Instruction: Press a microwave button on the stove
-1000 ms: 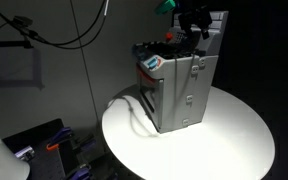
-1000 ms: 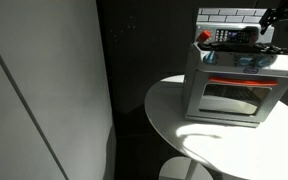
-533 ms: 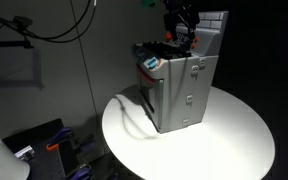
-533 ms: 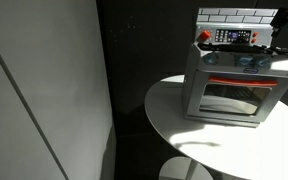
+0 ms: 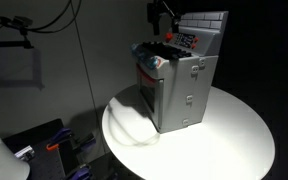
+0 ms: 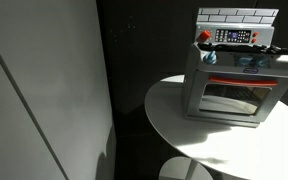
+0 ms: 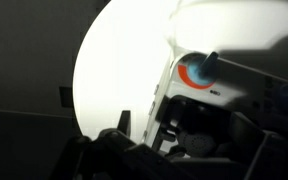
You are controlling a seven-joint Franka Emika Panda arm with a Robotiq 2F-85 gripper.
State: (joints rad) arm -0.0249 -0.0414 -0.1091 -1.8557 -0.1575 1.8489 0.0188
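- In an exterior view: the stove (image 5: 184,90) upright on the round white table (image 5: 234,140), control panel (image 5: 187,39) on its tiled back. The gripper (image 5: 162,14) above and just beside that panel, apart from it — jaws too dark to read, cannot tell whether released or clenched.
- In an exterior view: the stove (image 6: 234,85) near the table's edge, panel facing the camera, no gripper in sight.
- In the wrist view: strong glare off the table, a red ring (image 7: 194,72) on the stove, the gripper a dark blur at the bottom.
- Likely trouble: missing the small buttons through an off-line approach, or shoving the light toy stove backward — from too much force or sight lost in the glare.
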